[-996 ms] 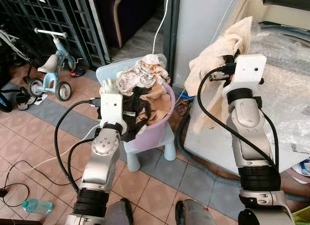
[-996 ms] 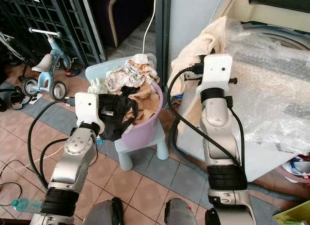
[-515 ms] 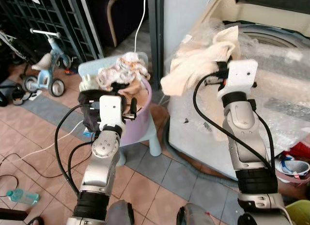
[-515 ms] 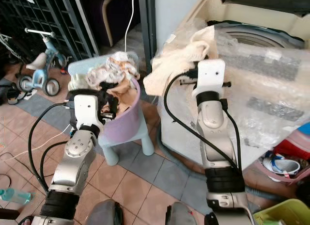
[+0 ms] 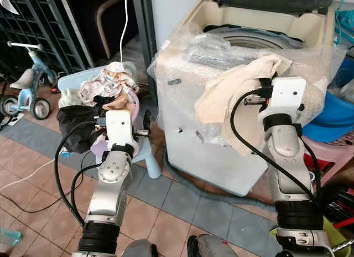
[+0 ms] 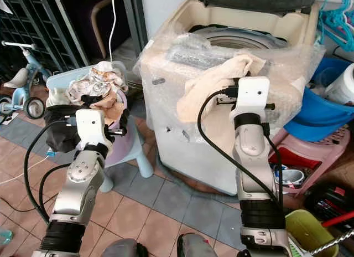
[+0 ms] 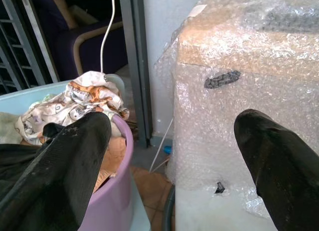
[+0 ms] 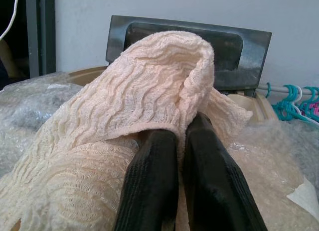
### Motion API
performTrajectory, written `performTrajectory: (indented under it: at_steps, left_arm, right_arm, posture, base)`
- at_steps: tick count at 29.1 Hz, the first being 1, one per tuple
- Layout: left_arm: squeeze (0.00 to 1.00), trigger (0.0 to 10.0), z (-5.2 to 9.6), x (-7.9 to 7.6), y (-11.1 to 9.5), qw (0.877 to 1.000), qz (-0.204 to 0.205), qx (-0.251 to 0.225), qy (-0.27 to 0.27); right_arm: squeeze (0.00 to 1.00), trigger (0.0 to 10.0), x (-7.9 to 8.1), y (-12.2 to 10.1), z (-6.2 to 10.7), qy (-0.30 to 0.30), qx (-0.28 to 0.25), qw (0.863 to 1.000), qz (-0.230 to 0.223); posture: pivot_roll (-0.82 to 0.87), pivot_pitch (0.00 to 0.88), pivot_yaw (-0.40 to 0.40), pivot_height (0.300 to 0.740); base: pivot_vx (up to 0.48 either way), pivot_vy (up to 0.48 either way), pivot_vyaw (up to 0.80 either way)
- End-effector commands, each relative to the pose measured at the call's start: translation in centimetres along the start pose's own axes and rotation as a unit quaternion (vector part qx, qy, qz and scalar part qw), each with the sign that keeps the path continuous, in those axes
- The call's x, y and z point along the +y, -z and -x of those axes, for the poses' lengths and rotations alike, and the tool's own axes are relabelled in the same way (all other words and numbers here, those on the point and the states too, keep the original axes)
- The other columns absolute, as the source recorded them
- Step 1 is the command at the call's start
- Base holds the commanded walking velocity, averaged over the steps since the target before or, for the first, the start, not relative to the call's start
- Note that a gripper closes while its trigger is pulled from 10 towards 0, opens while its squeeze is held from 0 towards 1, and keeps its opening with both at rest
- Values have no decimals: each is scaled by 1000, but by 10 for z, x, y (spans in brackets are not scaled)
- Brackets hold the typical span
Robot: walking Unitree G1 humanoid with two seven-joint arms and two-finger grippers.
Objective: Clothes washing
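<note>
Over bubble-wrapped washing machine (image 5: 232, 96): right gripper (image 8: 177, 141) pinches cream cloth (image 8: 124, 116), fingertips buried; left gripper (image 7: 172, 141) spread, empty.

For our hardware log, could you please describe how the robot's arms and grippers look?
Both arms are silver metal with black ribbed joint collars, white box-shaped wrist housings and looping black cables. The left gripper and right gripper each have two long, matte black, blunt-tipped fingers.
</note>
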State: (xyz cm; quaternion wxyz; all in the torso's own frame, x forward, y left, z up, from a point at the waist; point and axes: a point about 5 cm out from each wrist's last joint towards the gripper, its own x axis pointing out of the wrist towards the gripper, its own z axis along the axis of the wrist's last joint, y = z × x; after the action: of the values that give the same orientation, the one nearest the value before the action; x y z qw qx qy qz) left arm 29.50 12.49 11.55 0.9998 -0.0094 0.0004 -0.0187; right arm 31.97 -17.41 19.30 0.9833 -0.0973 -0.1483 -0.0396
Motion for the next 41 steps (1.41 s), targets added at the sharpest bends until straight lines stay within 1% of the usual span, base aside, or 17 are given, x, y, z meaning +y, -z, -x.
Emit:
performTrajectory:
  at_steps: [1,6,10,18,20,23,24,25,26,28,29,30,31,33,34,37,41]
  left_arm:
    - [0,10000,0,3,0,1000,-2,0,-3]
    - [0,10000,3,7,6,1000,-7,7,-7]
    - [0,10000,4,12,10,1000,-9,15,-13]
    - [0,10000,4,11,10,1000,-9,16,-15]
    - [0,10000,4,11,10,1000,-9,18,-14]
    - [0,10000,4,9,11,1000,-12,20,-9]
    - [0,10000,4,9,11,1000,-12,20,-9]
    - [0,10000,3,8,11,1000,-15,19,-7]
    - [0,10000,3,8,11,1000,-16,20,-6]
    - [0,10000,2,8,11,1000,-20,23,-5]
    - [0,10000,2,6,13,1000,-6,26,-6]
    - [0,10000,2,6,13,1000,-6,26,-6]
    - [0,10000,2,6,15,999,-2,39,-12]
    - [0,10000,3,5,15,999,0,41,-15]
    - [0,10000,4,5,15,999,-7,37,-19]
    - [0,10000,5,5,16,999,2,43,-21]
    - [0,10000,6,6,16,999,1,45,-20]
  right_arm:
    - [0,10000,2,-12,-8,-9,-30,999,6]
    - [0,10000,-5,-16,-15,-6,-40,999,16]
    - [0,10000,-9,-29,-25,-16,-70,996,45]
    - [0,10000,-11,-36,-34,-16,-85,995,51]
    - [0,10000,-10,-39,-39,-20,-93,994,55]
    - [0,10000,-11,-49,-51,-19,-109,992,62]
    - [0,10000,-11,-49,-51,-19,-109,992,62]
    - [0,10000,-13,-55,-60,-11,-113,992,60]
    - [0,10000,-14,-59,-64,-6,-115,992,59]
    - [0,10000,-17,-64,-72,8,-112,992,55]
    - [0,10000,-21,-66,-80,28,-103,993,57]
    - [0,10000,-21,-66,-80,28,-103,993,57]
    - [0,10000,-24,-67,-84,42,-96,993,60]
    - [0,10000,-29,-67,-89,61,-86,993,48]
    - [0,10000,-33,-68,-92,73,-83,993,45]
    - [0,10000,-34,-69,-95,73,-83,993,43]
    - [0,10000,-34,-66,-101,71,-66,994,43]
  posture:
    - [-40,79,69,740]
    - [-36,77,70,740]
    - [-33,76,67,740]
    - [-28,70,60,740]
    - [-32,70,61,740]
    - [-32,71,63,740]
    - [-32,71,63,740]
    - [-31,71,63,740]
    - [-31,71,63,740]
    - [-30,71,61,740]
    - [-26,70,60,740]
    - [-26,70,60,740]
    - [-24,70,58,740]
    - [-18,68,57,740]
    - [-15,69,55,740]
    - [-11,72,54,740]
    - [-11,76,53,740]
  base:
    - [454,0,0]
    - [455,0,0]
    - [461,0,0]
    - [461,0,0]
    - [461,0,0]
    - [461,0,0]
    - [461,0,0]
    - [472,0,0]
    - [472,0,0]
    - [476,0,0]
    - [480,0,0]
    - [480,0,0]
    - [251,0,-444]
    - [0,0,-800]
    - [0,0,-800]
    - [0,0,-800]
    - [0,0,-800]
